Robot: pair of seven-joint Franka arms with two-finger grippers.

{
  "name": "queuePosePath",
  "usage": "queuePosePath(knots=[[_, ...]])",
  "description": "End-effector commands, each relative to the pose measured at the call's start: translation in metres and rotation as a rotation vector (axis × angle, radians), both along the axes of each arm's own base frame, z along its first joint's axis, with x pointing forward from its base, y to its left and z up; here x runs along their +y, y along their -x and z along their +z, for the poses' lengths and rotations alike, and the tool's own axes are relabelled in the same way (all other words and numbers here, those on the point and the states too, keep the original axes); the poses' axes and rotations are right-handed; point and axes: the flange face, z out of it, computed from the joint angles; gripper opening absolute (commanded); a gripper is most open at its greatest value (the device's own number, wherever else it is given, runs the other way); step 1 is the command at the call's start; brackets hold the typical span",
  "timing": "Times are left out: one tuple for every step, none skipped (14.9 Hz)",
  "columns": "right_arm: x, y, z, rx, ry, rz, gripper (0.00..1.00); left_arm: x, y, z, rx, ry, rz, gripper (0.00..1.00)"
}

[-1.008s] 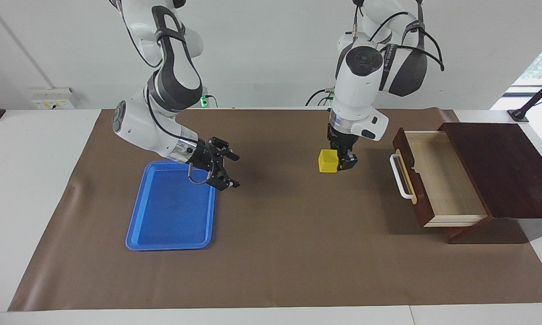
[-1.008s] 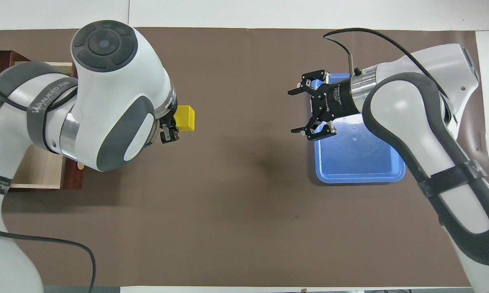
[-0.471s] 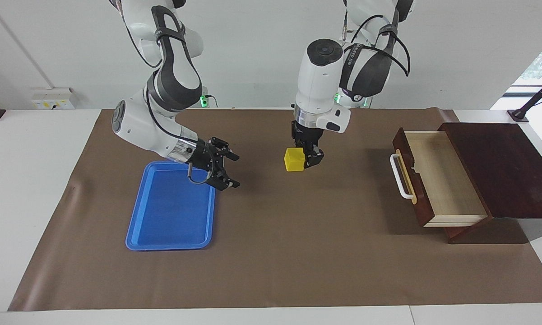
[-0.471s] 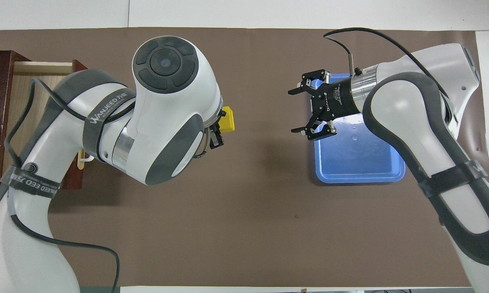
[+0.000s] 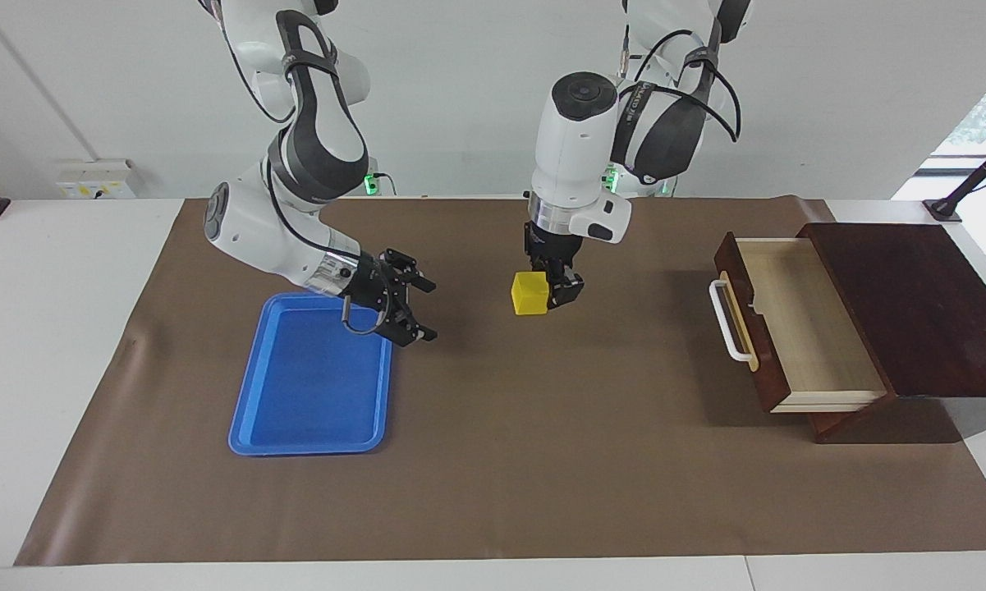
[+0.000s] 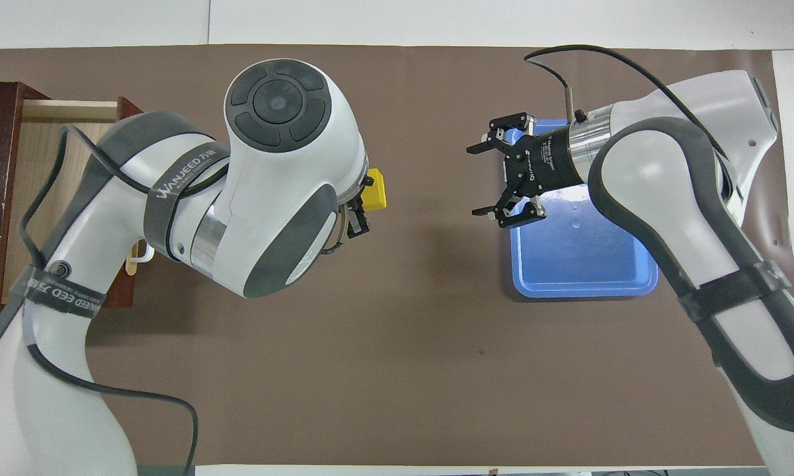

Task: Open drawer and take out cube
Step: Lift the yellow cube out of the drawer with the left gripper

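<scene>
The left gripper (image 5: 552,289), clenched on the small bright-yellow cube (image 5: 529,294), holds it over the brown mat, between the open reddish-brown wooden drawer (image 5: 788,328) and the flat blue plastic tray (image 5: 312,382). The right gripper (image 5: 419,310) waits spread wide over the tray's edge. A handover or tray placement likely follows.

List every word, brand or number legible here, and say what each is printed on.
"WANJEED", then unclear characters: grey strap on the left arm, overhead view.
"EED", the rest unreadable: second strap lower on that arm.
White lettering on the right gripper's body: too small to read.
Nothing else carries text.
</scene>
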Motion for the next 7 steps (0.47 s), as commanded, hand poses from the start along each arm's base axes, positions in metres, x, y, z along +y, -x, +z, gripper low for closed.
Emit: queuePosePath(knots=[[0.001, -0.006, 0.013, -0.031, -0.032, 0.022, 1.0, -0.003, -0.004, 0.001, -0.006, 0.011, 0.014, 0.0], [0.003, -0.008, 0.014, -0.033, -0.034, 0.026, 1.0, -0.003, -0.004, 0.002, -0.008, 0.013, 0.014, 0.0], [0.005, -0.011, 0.013, -0.034, -0.035, 0.029, 1.0, -0.003, -0.005, 0.002, -0.01, 0.014, 0.016, 0.0], [0.007, -0.016, 0.013, -0.034, -0.036, 0.035, 1.0, -0.004, -0.005, 0.002, -0.011, 0.015, 0.014, 0.0], [0.009, -0.022, 0.012, -0.04, -0.035, 0.039, 1.0, -0.004, -0.005, 0.002, -0.011, 0.015, 0.014, 0.0], [0.013, -0.028, 0.011, -0.044, -0.036, 0.042, 1.0, -0.004, -0.005, 0.002, -0.011, 0.015, 0.014, 0.0], [0.017, -0.033, 0.008, -0.048, -0.032, 0.051, 1.0, -0.004, -0.005, 0.002, -0.011, 0.015, 0.014, 0.0]])
